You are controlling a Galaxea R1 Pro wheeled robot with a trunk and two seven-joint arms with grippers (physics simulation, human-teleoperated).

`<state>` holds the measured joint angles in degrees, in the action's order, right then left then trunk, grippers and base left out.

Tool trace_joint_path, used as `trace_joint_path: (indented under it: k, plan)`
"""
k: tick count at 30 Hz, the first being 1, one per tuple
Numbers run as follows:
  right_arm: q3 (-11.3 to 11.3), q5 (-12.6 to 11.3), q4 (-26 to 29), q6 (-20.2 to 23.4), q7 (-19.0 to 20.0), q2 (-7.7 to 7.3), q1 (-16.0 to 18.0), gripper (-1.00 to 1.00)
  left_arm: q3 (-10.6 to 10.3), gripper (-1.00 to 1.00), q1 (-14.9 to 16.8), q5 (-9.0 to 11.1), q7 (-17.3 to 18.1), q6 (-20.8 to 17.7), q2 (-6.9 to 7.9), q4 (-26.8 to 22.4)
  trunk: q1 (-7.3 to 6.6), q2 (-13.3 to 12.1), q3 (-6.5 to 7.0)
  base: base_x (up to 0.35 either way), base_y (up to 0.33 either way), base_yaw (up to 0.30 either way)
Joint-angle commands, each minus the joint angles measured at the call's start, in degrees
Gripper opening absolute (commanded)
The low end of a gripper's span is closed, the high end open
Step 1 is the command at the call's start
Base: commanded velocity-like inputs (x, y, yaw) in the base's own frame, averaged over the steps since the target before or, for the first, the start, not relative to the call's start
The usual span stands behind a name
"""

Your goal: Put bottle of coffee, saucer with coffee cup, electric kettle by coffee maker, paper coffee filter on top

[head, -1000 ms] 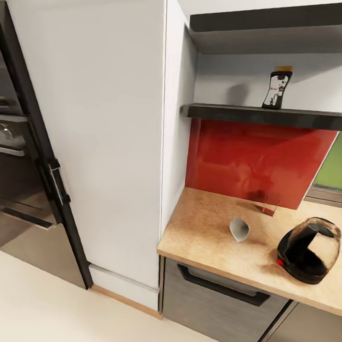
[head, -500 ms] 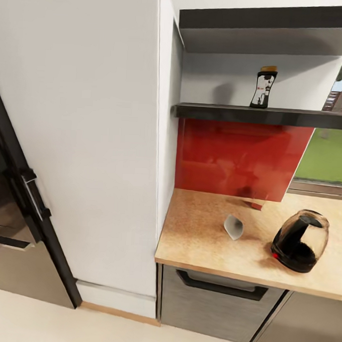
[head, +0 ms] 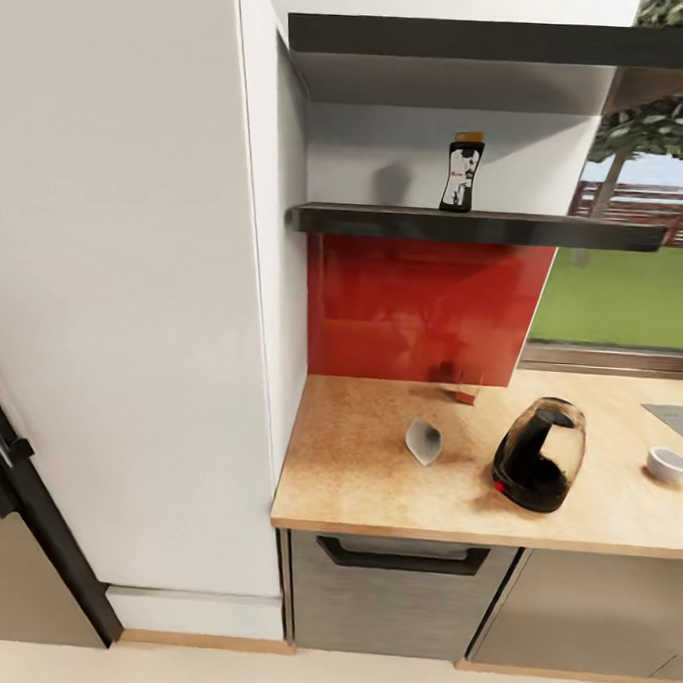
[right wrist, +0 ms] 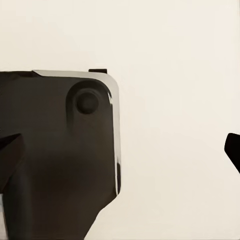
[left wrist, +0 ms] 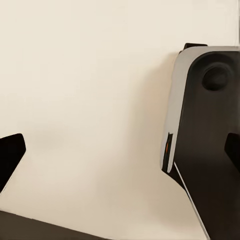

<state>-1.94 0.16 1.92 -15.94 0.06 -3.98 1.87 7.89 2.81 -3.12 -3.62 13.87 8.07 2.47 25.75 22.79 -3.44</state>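
Kitchen countertop (head: 364, 483), a light speckled wood-tone surface over grey cabinet fronts, is seen right of a tall white cabinet (head: 123, 300). On its left part a paper coffee filter (head: 423, 441) lies on its side. Above, on a dark shelf (head: 468, 226), the bottle of coffee (head: 462, 172) stands upright: dark, yellowish-brown cap, white label. Further right the electric kettle (head: 539, 454), smoky and rounded with a red button, rests near the front edge. A small white coffee cup (head: 667, 465) sits at far right. Left gripper (left wrist: 120, 150) and right gripper (right wrist: 120, 150) are each spread wide, holding nothing, over pale floor.

Black tool fingertips (left wrist: 11, 152); dark rounded base panel (right wrist: 60, 150), silver-edged.
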Motion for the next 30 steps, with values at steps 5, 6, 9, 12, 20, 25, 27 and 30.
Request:
trace_joint_path:
  k: [5, 6, 9, 12, 20, 25, 27, 30]
  plan:
    - [-0.17, 0.02, -0.07, -0.14, 0.02, 0.0, 0.06, 1.0, 0.37, 1.0, 0.09, -0.33, -0.16, 0.45, 0.01, 0.25, 0.03, 0.13, -0.13, 0.0, 0.0, -0.287]
    - [-0.17, 0.02, -0.07, -0.14, 0.04, -0.02, 0.06, 1.0, 0.37, 1.0, 0.09, -0.34, -0.16, 0.45, 0.01, 0.23, 0.03, 0.13, -0.13, 0.0, 0.0, -0.287]
    - [-0.17, 0.02, -0.07, -0.14, 0.1, 0.0, 0.07, 1.0, 0.37, 1.0, 0.09, -0.32, -0.16, 0.45, 0.01, 0.25, 0.03, 0.13, -0.13, 0.0, 0.0, -0.287]
    - [-0.13, 0.02, -0.07, -0.08, 0.11, 0.0, 0.07, 1.0, 0.37, 1.0, 0.09, -0.34, -0.16, 0.45, 0.01, 0.25, 0.03, 0.13, -0.13, 0.0, 0.0, -0.287]
    - [-0.13, 0.02, -0.04, -0.13, 0.07, 0.02, 0.04, 1.0, 0.37, 1.0, -0.24, -0.31, -0.16, 0.48, 0.1, 0.17, 0.03, 0.13, -0.13, -0.027, 0.102, -0.285]
    - [-0.17, 0.02, 0.15, -0.22, -0.17, 0.02, 0.06, 1.0, 0.45, 1.0, -0.24, -0.31, -0.16, 0.46, 0.13, 0.17, 0.03, 0.13, -0.13, -0.077, 0.242, -0.205]
    - [-0.09, 0.04, 0.3, -0.29, -0.21, 0.03, 0.06, 1.0, 0.46, 1.0, -0.25, -0.36, -0.16, 0.4, 0.22, 0.17, 0.03, 0.13, -0.13, -0.026, 0.12, -0.058]
    - [-0.02, 0.02, 2.76, -0.29, 0.06, -0.03, 0.07, 1.0, 0.46, 1.0, -0.35, -0.38, -0.16, 0.38, 0.38, 0.18, 0.03, 0.13, -0.13, -0.009, 0.041, -0.02]
